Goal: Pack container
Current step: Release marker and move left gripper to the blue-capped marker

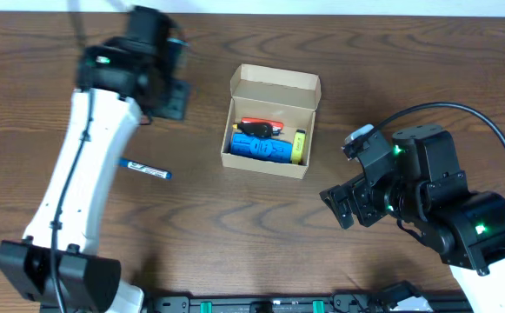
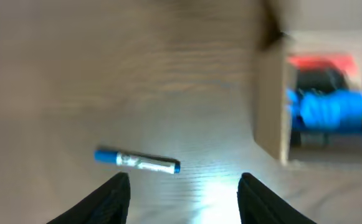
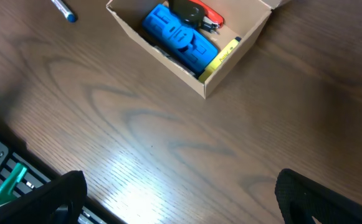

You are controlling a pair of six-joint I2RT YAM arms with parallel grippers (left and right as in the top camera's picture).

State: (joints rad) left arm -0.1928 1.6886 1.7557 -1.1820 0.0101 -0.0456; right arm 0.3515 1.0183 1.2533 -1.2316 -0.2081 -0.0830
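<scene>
The container (image 1: pixel 311 85) is a tan cardboard box standing open at the table's middle, its lid folded back. Inside lie a blue ridged object (image 1: pixel 261 149), a red and black item (image 1: pixel 261 127) and a yellow marker (image 1: pixel 299 146). The box also shows in the right wrist view (image 3: pixel 233 68) and, blurred, in the left wrist view (image 2: pixel 269 99). A blue-capped marker (image 1: pixel 144 169) lies on the table left of the box; it also shows in the left wrist view (image 2: pixel 137 161). My left gripper (image 2: pixel 184 196) is open and empty, above the table left of the box. My right gripper (image 3: pixel 181 199) is open and empty, right of the box.
The table is dark wood (image 1: pixel 235 235). A black rail with green clips (image 1: pixel 261 304) runs along the front edge and shows in the right wrist view (image 3: pixel 6 180). The left arm (image 1: pixel 87 156) stretches over the table's left side.
</scene>
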